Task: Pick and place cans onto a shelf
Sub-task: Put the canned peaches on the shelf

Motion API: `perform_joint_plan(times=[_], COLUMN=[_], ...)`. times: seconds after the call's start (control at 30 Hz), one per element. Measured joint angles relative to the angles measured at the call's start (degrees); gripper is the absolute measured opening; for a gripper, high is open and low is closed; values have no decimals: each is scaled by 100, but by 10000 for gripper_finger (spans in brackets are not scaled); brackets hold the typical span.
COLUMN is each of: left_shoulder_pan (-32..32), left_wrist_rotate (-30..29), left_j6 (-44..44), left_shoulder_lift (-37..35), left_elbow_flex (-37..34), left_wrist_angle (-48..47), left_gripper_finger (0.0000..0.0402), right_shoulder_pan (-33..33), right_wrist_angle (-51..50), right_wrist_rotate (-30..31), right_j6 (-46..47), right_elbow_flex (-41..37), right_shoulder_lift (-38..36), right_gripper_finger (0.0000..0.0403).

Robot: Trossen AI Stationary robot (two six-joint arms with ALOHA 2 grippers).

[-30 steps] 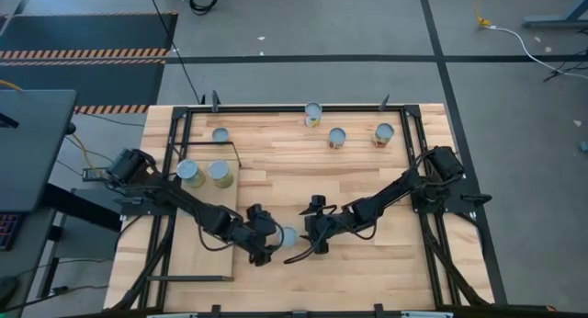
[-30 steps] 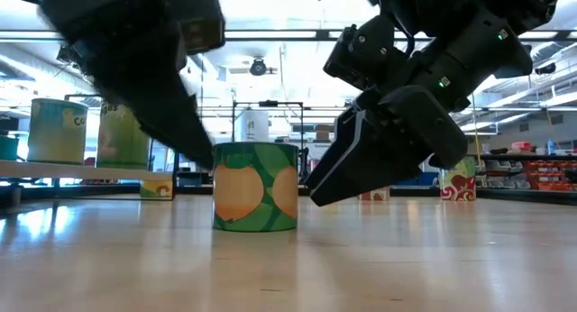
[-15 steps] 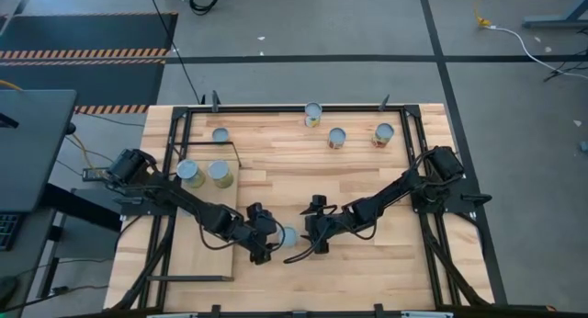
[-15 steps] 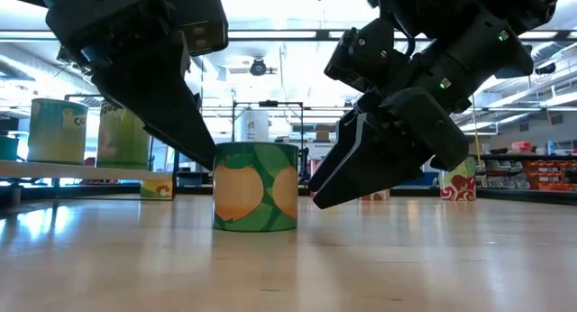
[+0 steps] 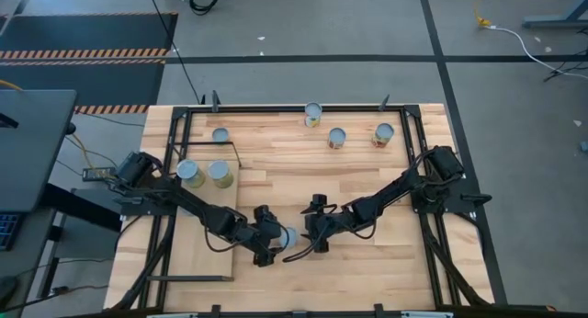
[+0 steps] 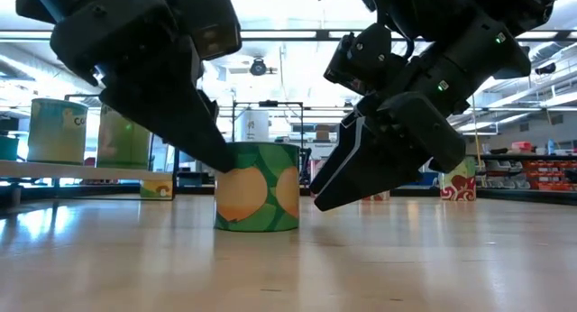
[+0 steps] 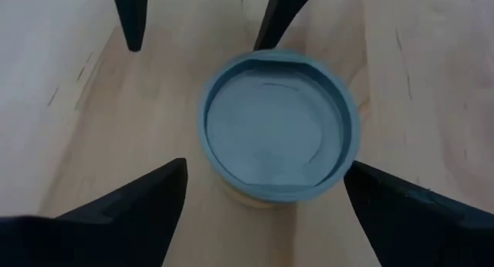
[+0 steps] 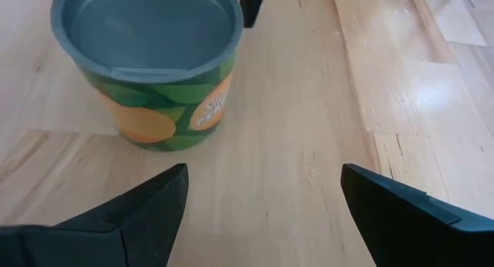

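Observation:
A can (image 5: 288, 236) with a green and orange label and a grey-blue top stands upright on the tabletop near its middle front; it also shows in the low view (image 6: 257, 195). My left gripper (image 7: 266, 167) is open, its fingers on either side of the can's top. My right gripper (image 5: 310, 242) is open and empty just right of the can, which shows ahead of it in the right wrist view (image 8: 147, 66). The shelf (image 5: 197, 217) lies at the left with two cans (image 5: 188, 173) (image 5: 219, 174) on its far part. My left gripper's open fingers come slanting down from the table's left and stand either side of the can's rim. One fingertip (image 7: 351, 174) lies right at the rim (image 7: 349, 147); I cannot tell whether it touches. The can stands upright on the table.
More cans stand at the far side: one (image 5: 220, 134) at the far left, one (image 5: 312, 114) at the far edge, two (image 5: 336, 138) (image 5: 383, 134) to the right. A black frame (image 5: 404, 153) edges the table. Bare wood lies in front of the grippers.
My left gripper has moved toward the table's right and a little down, closing in on the can until its open fingers straddle the top. My right gripper has kept still.

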Motion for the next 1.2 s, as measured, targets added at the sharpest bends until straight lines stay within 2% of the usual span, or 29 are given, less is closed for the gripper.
perform_joint_plan(times=[0.47,0.83,1.2], left_shoulder_pan=[156,385,479], left_wrist_rotate=[56,258,248], left_j6=[634,712,948], left_shoulder_lift=[0,5,348], left_elbow_flex=[0,0,-2], left_wrist_angle=[347,621,1026], left_gripper_finger=[356,355,355], right_shoulder_pan=[2,2,-23], right_wrist_angle=[175,322,341], right_wrist_rotate=[-172,-176,-153], right_j6=[-28,-61,-107], right_elbow_flex=[-1,0,0], right_shoulder_lift=[0,0,0], right_gripper_finger=[348,348,348])
